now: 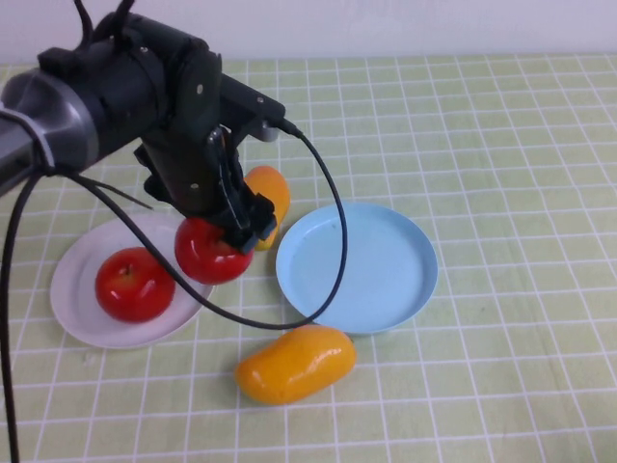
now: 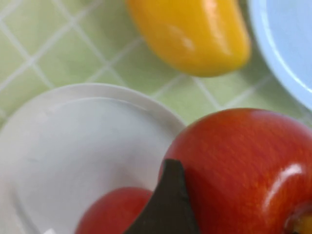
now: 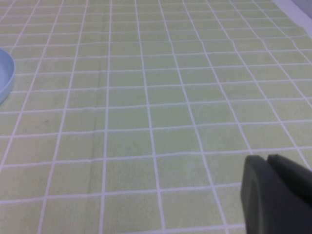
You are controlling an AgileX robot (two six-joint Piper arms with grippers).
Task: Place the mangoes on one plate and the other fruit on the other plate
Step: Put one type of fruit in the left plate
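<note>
The left gripper (image 1: 234,224) is clamped on a red apple (image 1: 211,251), poised over the white plate's (image 1: 72,280) rim, on the side facing the blue plate (image 1: 357,266). Another apple (image 1: 134,284) sits on that white plate. Both mangoes (image 1: 295,363) lie off it. Next: lower, release. The right gripper (image 3: 275,195) hangs over bare cloth, fingers together.

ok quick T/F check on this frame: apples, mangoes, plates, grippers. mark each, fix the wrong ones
1. The left gripper holds a red apple at the white plate's edge. True.
2. Both apples already lie on the white plate. False: only one apple does.
3. The blue plate holds a mango. False: it holds nothing; the near mango and far mango are on the cloth.
4. The right gripper is over bare cloth. True.
</note>
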